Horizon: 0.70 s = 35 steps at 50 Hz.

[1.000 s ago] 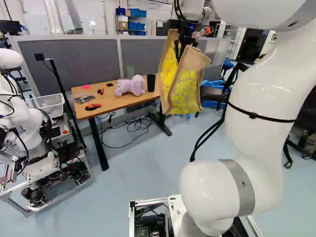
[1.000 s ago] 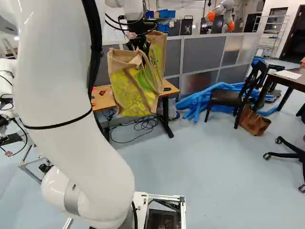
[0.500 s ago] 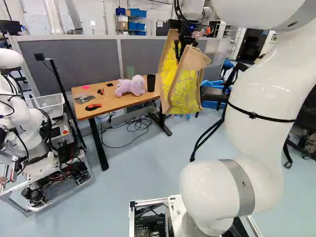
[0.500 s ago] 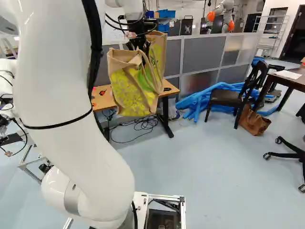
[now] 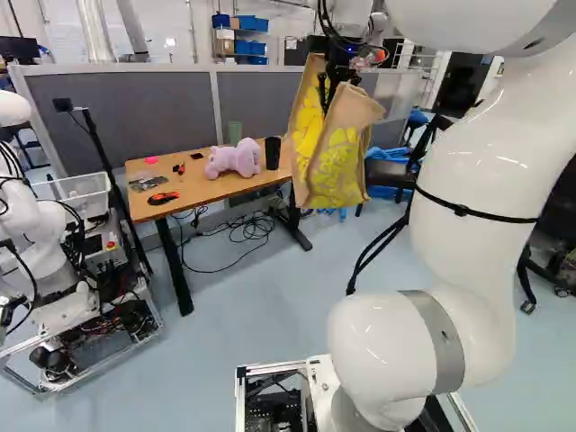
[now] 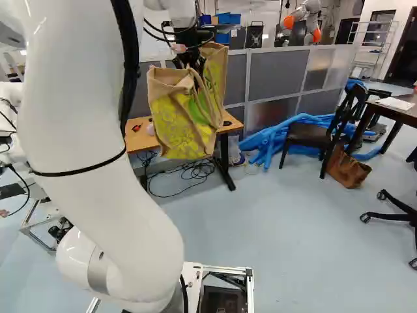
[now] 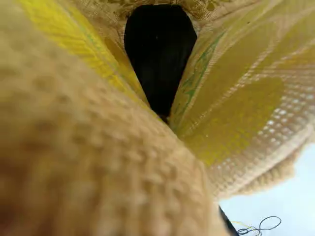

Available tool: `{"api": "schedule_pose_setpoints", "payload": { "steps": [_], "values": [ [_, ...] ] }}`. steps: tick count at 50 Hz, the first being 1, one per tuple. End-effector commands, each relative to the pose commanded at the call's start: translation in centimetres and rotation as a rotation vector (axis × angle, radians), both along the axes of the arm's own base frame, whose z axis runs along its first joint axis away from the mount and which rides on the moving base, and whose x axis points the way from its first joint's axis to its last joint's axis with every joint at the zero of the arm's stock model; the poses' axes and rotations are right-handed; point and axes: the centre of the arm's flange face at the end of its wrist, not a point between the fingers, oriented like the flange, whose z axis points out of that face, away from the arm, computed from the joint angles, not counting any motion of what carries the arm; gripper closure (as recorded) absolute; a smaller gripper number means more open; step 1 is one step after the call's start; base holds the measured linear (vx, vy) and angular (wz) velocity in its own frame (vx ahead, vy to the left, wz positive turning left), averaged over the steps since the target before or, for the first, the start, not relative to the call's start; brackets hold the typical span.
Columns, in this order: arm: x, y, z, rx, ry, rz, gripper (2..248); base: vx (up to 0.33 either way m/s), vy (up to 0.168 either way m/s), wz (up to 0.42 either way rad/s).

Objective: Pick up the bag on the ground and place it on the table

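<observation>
left base view: bag [image 5: 335, 171] (yellow-patterned) hangs, seemingly from pincer [image 5: 329, 93].

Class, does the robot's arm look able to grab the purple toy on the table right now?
Probably not: the bag hangs at the arm's end, and the black cup stands beside the toy, on the bag's side.

Robotics lab, with another robot [image 5: 41, 225]

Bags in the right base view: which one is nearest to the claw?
The yellow-green printed bag: it hangs right at the claw. The plain brown bag is on the floor, by the dark chair.
</observation>
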Motion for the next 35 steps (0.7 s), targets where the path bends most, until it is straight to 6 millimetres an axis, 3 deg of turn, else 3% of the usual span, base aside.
{"api": "schedule_pose_setpoints", "payload": {
  "steps": [35],
  "values": [
    [0.00,0.00,0.00,0.000,0.000,0.000,227,0.092,-0.117,0.003]
  ]
}}
